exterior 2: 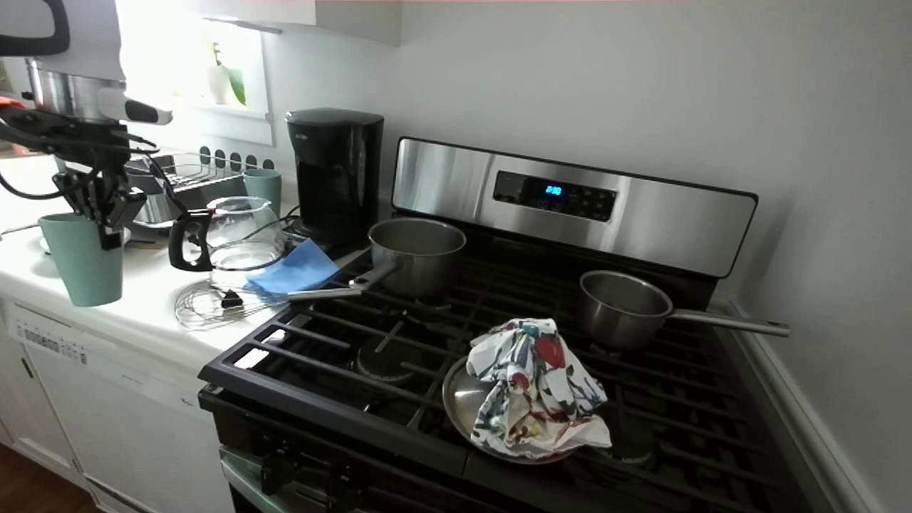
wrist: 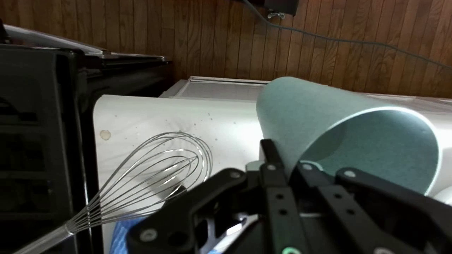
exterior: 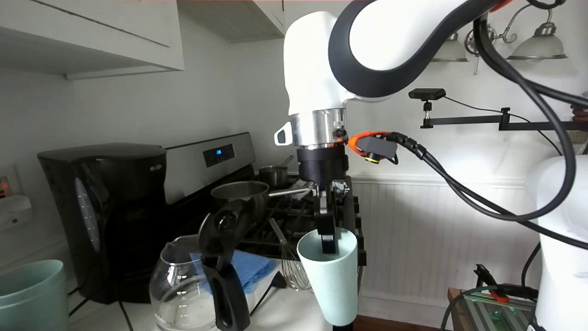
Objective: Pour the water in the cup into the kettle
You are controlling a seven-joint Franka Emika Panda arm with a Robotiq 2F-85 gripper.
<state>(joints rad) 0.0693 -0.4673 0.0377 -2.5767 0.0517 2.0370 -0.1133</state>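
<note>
two fingers [wrist: 271, 152] of the gripper [wrist: 289, 161] clamp the wall of the teal tumbler [exterior: 333, 282], one inside, one outside, likely leaving its mouth free for pouring. in an exterior view it hangs nearly upright, mouth toward eleven o'clock, the glass carafe [exterior: 178, 299] at its nine o'clock.

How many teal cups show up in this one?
2: one cup pinched in the gripper, another cup, base hidden, near the coffee maker. More may be out of sight.
</note>
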